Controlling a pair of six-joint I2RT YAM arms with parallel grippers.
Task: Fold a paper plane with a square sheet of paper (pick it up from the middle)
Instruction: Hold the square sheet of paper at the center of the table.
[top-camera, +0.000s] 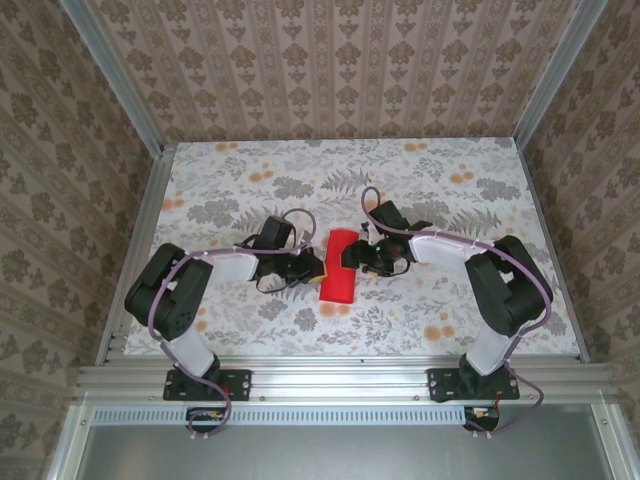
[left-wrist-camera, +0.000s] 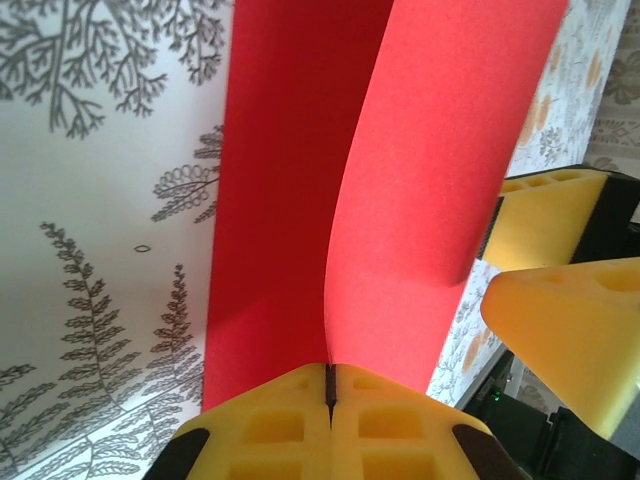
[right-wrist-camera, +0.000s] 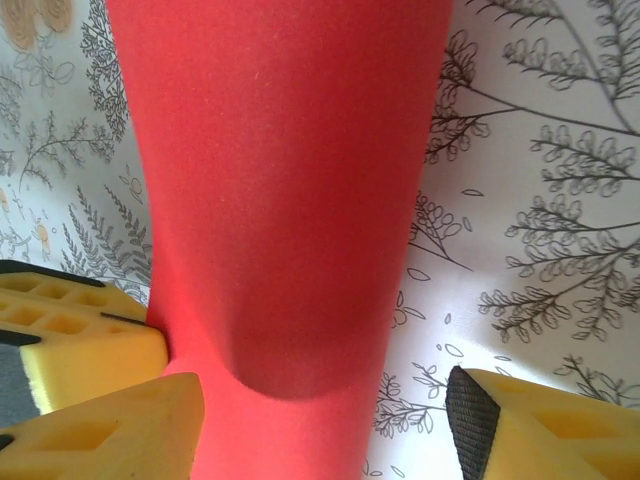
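While the left gripper (left-wrist-camera: 330, 385) has its yellow fingertips pressed together on one edge of the square sheet of paper (top-camera: 338, 268), the red sheet lies at the middle of the floral table (top-camera: 450, 300), between the two arms. From the left wrist it looks folded over, with a lower layer flat on the table and an upper layer curving up out of the pinch. The right gripper (right-wrist-camera: 310, 430) straddles the paper with jaws apart, and bare table shows between the red edge and one finger
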